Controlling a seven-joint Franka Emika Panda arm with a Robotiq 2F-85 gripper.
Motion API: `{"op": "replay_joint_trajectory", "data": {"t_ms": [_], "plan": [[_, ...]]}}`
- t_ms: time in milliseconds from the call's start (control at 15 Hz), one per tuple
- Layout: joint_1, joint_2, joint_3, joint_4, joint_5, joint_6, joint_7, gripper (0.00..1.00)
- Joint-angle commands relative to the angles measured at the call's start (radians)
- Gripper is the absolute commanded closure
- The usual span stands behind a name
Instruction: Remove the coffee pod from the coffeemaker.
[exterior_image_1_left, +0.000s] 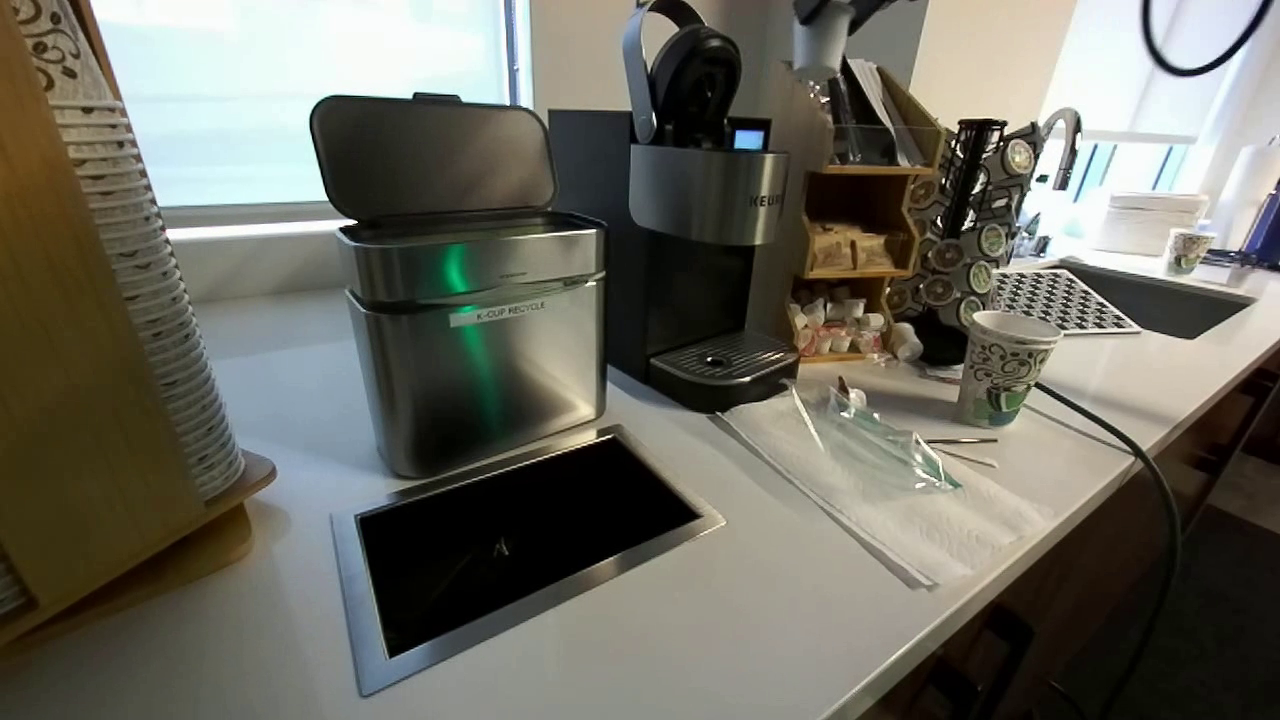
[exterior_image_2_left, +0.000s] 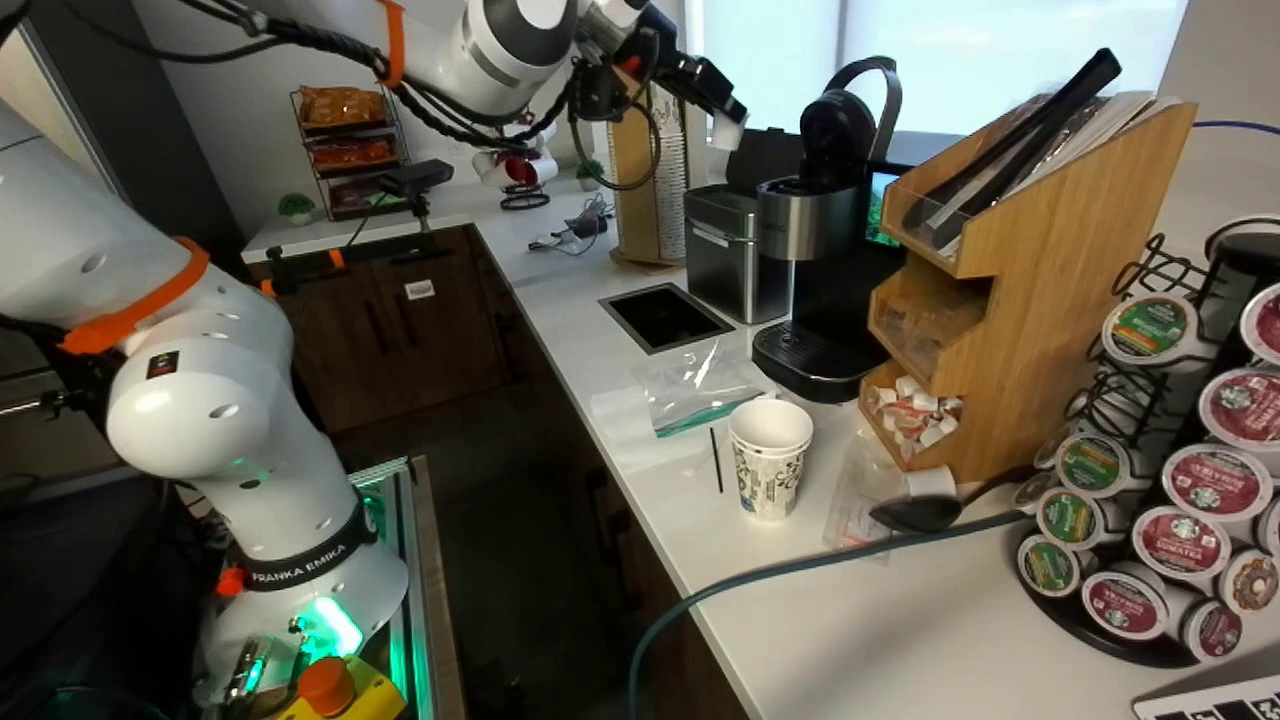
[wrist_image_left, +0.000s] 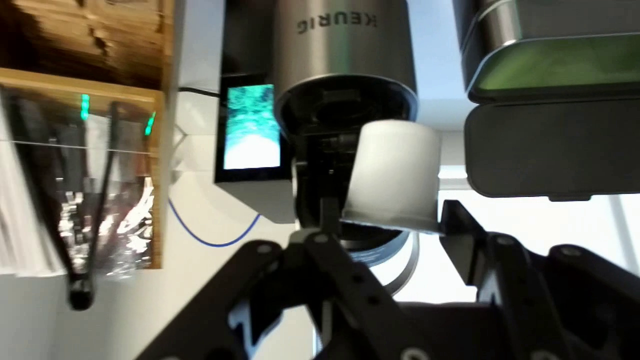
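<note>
Operator: Is the white, tapered plastic coffee pod (wrist_image_left: 395, 172) out?

Guide: By the look of it, yes. Your black two-fingered claw (wrist_image_left: 391, 216) grips it near the wider rim, and in both exterior views it hangs clear of the tall, grey-black coffeemaker (exterior_image_1_left: 705, 200), whose rounded black lid (exterior_image_1_left: 697, 90) stands raised.

Operator: How best to move it?

Guide: Hold a steady squeeze, since a rim-end grip could let the pod tip. Draw back from the lid before you swing sideways, go slowly, and release only over your chosen spot.

Operator: Which view helps?

Guide: Your wrist view shows both black fingers (wrist_image_left: 459, 250) beside the pod, but there it overlaps the coffeemaker, hiding the gap. In an exterior view you get that gap, plus a readable white K-CUP RECYCLE label (exterior_image_1_left: 498, 313) on the open, brushed-steel bin (exterior_image_1_left: 520, 390).
</note>
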Motion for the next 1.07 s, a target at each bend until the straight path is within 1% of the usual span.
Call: {"op": "replay_joint_trajectory", "data": {"t_ms": [0, 133, 200, 267, 333, 400, 600, 733, 933, 1000], "plan": [[-0.176, -0.222, 0.098, -0.107, 0.012, -0.168, 0.016, 0.72], [-0.249, -0.266, 0.104, -0.113, 0.018, -0.242, 0.018, 0.72], [-0.272, -0.266, 0.100, -0.115, 0.036, -0.282, 0.007, 0.72], [-0.309, -0.268, 0.114, -0.122, 0.031, -0.314, 0.014, 0.72], [-0.313, -0.254, 0.111, -0.131, 0.044, -0.343, 0.007, 0.72], [-0.311, -0.238, 0.105, -0.136, 0.057, -0.374, -0.004, 0.72], [-0.264, -0.175, 0.090, -0.180, 0.125, -0.417, -0.024, 0.72], [-0.245, -0.124, 0.091, -0.199, 0.158, -0.408, -0.028, 0.72], [-0.233, -0.074, 0.114, -0.215, 0.160, -0.398, 0.000, 0.72], [-0.214, -0.057, 0.102, -0.216, 0.182, -0.387, -0.011, 0.72]]}}
